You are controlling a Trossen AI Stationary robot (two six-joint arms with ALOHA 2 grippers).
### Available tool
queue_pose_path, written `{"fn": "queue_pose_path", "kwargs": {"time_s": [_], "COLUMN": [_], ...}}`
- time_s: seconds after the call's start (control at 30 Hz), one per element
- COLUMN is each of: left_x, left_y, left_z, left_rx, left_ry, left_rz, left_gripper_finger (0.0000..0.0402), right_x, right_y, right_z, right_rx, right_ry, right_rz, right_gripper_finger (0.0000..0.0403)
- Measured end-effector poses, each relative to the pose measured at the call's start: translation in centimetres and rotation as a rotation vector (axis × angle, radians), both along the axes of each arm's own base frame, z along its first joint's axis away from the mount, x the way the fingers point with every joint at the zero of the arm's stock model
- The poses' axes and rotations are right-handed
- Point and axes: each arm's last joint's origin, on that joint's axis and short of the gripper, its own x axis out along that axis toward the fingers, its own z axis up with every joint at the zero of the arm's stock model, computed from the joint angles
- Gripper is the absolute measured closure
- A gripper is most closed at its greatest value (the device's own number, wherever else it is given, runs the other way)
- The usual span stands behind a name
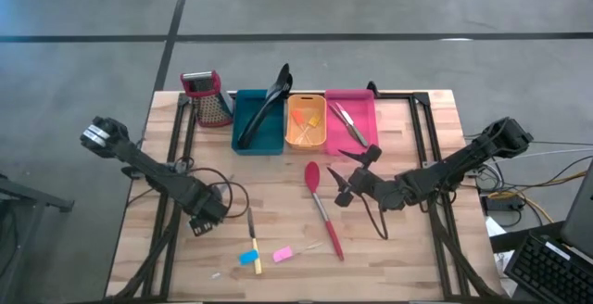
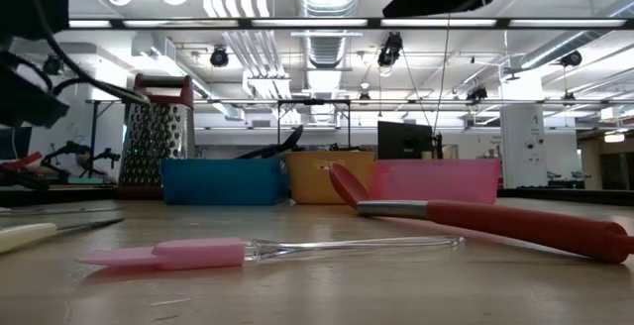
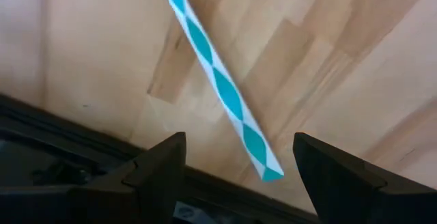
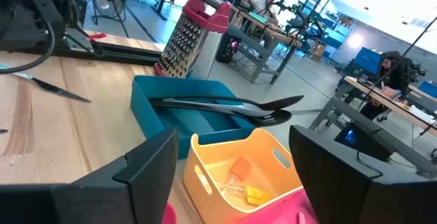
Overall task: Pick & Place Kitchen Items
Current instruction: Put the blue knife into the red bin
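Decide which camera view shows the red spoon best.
The high view: the red spoon lies whole on the table. The low view shows it side-on, its handle end cut off. The wrist views miss it.

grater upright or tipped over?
Upright. The box grater stands on its base beside the teal bin, red handle on top in the low view.

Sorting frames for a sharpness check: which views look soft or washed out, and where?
Low view: ceiling lights blow out at top, the near pink spatula looks soft, the red spoon is clearer. Left wrist view: the teal-and-white patterned handle and wood look smeared. Right wrist view: the teal bin is crisp, the bright room behind is hazy. High view: even light, faint shadows.
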Motion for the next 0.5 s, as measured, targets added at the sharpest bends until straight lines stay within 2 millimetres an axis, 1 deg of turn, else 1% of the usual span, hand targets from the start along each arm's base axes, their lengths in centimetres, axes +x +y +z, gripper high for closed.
{"fn": "queue_pose_path", "kwargs": {"time_s": [0.27, 0.4, 0.5], "left_x": [-1.2, -1.3, -1.2], "left_y": [0.7, 0.7, 0.7], "left_z": [-2.2, -2.8, -3.0], "left_rx": [0.014, -0.021, -0.029], "left_ry": [0.042, 0.024, 0.01], "left_rz": [0.059, 0.071, 0.072], "left_gripper_finger": [0.0129, 0.0131, 0.015], "right_x": [0.0, 0.0, 0.0], "right_y": [0.0, 0.0, 0.0], "right_z": [-0.1, -0.1, -0.1], "right_rx": [0.002, 0.002, 0.002], "right_ry": [0.003, 0.003, 0.003], "right_rz": [0.0, 0.0, 0.0], "right_gripper_finger": [0.0125, 0.0137, 0.015]}}
